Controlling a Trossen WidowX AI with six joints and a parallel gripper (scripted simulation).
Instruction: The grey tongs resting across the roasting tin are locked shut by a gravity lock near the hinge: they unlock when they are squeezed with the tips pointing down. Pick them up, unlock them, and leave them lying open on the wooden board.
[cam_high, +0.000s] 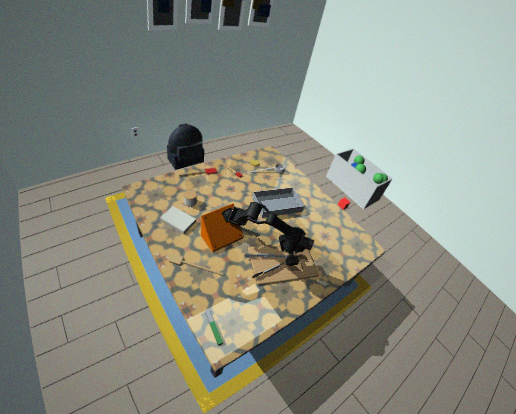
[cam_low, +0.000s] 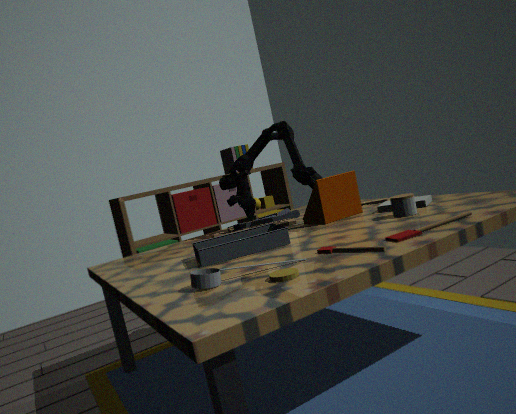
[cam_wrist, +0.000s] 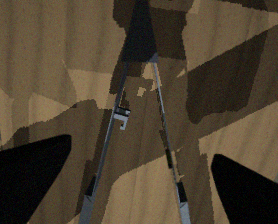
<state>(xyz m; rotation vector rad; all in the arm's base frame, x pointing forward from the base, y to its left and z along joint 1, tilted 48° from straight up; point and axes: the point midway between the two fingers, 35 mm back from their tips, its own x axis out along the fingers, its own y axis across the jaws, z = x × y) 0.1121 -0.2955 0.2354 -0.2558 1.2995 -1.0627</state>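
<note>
We first locate the black parallel-jaw gripper (cam_high: 291, 260) (cam_low: 251, 216) (cam_wrist: 142, 151): it stands low over the wooden board, its fingers spread wide and grasping nothing. Directly below it, between the fingertips in the wrist view but touching neither, lie the long grey metal tongs (cam_high: 265, 255) (cam_low: 284, 212) (cam_wrist: 103, 155), on the rectangular wooden board (cam_high: 295, 274) (cam_wrist: 40, 40). Their two arms diverge in a narrow V from the dark hinge block (cam_wrist: 140, 40), which we judge to be unlocked. The long axis runs lengthwise between the fingers, from the joined end, near the gripper in the top view, outward to the free ends at one side of the board. With only one arm on the rig, we have no choice of side. We judge the release complete; the remaining step is a straight upward retreat, since a sideways sweep could catch a tong arm and shift it. Beyond the board stands the grey rectangular roasting tin (cam_high: 285, 209) (cam_low: 242, 250), with no tongs across it. Farthest from the board, past the table, the white open box (cam_high: 350, 182) holds green balls (cam_high: 360, 168).
</note>
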